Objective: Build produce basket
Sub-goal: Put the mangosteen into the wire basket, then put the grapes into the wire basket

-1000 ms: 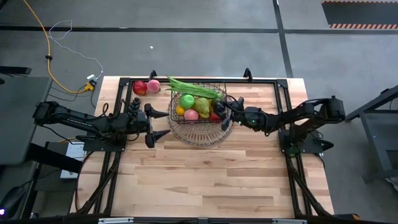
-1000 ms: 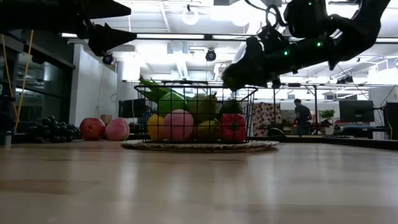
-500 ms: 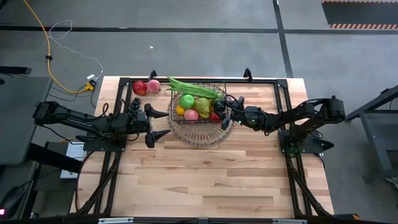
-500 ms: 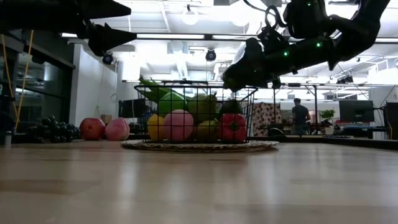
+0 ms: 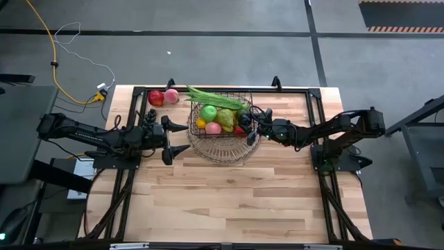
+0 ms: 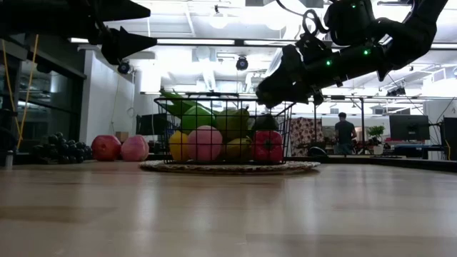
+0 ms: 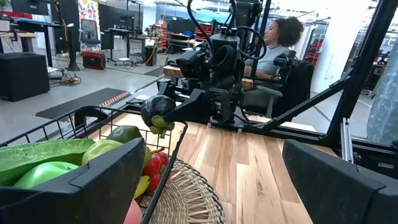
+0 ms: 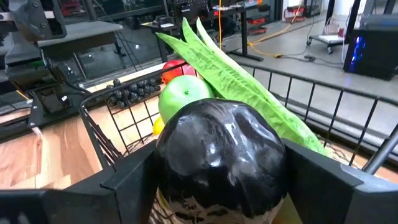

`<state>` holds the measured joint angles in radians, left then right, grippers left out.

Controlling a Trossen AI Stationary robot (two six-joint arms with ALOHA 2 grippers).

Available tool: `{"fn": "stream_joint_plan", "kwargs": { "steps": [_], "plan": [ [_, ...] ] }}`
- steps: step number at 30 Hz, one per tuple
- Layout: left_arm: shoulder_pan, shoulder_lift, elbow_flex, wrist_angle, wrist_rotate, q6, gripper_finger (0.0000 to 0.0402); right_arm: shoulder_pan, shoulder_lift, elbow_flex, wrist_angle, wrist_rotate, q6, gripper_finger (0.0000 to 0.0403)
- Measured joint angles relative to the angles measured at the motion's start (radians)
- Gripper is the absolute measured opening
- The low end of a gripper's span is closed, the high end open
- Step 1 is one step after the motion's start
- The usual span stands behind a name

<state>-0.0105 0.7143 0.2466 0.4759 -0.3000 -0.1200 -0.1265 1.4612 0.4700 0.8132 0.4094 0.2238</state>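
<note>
A robotics lab or open workshop is showing here: ceiling lights [image 6: 218, 19] are glowing over a wide concrete floor [image 5: 208, 62], desks with monitors [image 6: 408, 127] are standing far beyond the right gripper [image 6: 275, 84], and a seated person [image 7: 278, 46] is working behind it.

The right arm is stretched out low across the table from the right side. The right gripper [image 5: 248, 123] is held up in the air, its fingers opening. The left arm is reached in from the left. The left gripper [image 5: 177, 131] is spread wide, held level.
</note>
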Motion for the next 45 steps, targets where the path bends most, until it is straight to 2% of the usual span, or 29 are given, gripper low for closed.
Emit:
{"fn": "stream_joint_plan", "kwargs": {
  "steps": [3, 7, 9, 12, 17, 22, 24, 37, 39, 41, 43, 45],
  "plan": [
    [0.000, 0.000, 0.000, 0.000, 0.000, 0.000, 0.0369, 0.000, 0.000, 0.000, -0.008, 0.000, 0.004, 0.0324],
    [0.000, 0.000, 0.000, 0.000, 0.000, 0.000, 0.0369, 0.000, 0.000, 0.000, -0.001, 0.000, 0.003, 0.0381],
    [0.000, 0.000, 0.000, 0.000, 0.000, 0.000, 0.0369, 0.000, 0.000, 0.000, 0.014, 0.000, -0.007, 0.0394],
    [0.000, 0.000, 0.000, -0.001, 0.000, 0.016, 0.0369, 0.009, -0.024, 0.000, 0.044, -0.005, -0.036, 0.0382],
    [0.000, 0.000, 0.000, -0.009, 0.000, 0.019, 0.0369, 0.052, -0.107, 0.000, 0.063, -0.103, -0.073, 0.0374],
    [0.000, 0.000, 0.000, -0.009, 0.000, 0.017, 0.0369, 0.093, -0.149, 0.000, 0.063, -0.323, -0.113, 0.0374],
    [0.000, 0.000, 0.000, -0.009, 0.000, 0.018, 0.0369, 0.111, -0.149, 0.000, 0.074, -0.380, -0.137, 0.0374],
    [0.000, 0.000, 0.000, -0.009, -0.003, 0.003, 0.0369, 0.127, -0.149, 0.000, 0.083, -0.354, -0.154, 0.0374],
    [-0.002, 0.001, 0.000, -0.014, -0.077, -0.048, 0.0369, 0.127, -0.149, 0.000, 0.083, -0.346, -0.154, 0.0374],
    [0.001, 0.011, 0.010, -0.077, -0.241, -0.139, 0.0368, 0.127, -0.149, 0.000, 0.083, -0.346, -0.154, 0.0374],
    [0.015, 0.026, 0.055, -0.275, -0.381, -0.222, 0.0366, 0.127, -0.149, 0.000, 0.082, -0.346, -0.154, 0.0374],
    [0.043, 0.044, 0.123, -0.522, -0.445, -0.335, 0.0365, 0.127, -0.149, 0.000, 0.082, -0.345, -0.154, 0.0374]
  ]
}}
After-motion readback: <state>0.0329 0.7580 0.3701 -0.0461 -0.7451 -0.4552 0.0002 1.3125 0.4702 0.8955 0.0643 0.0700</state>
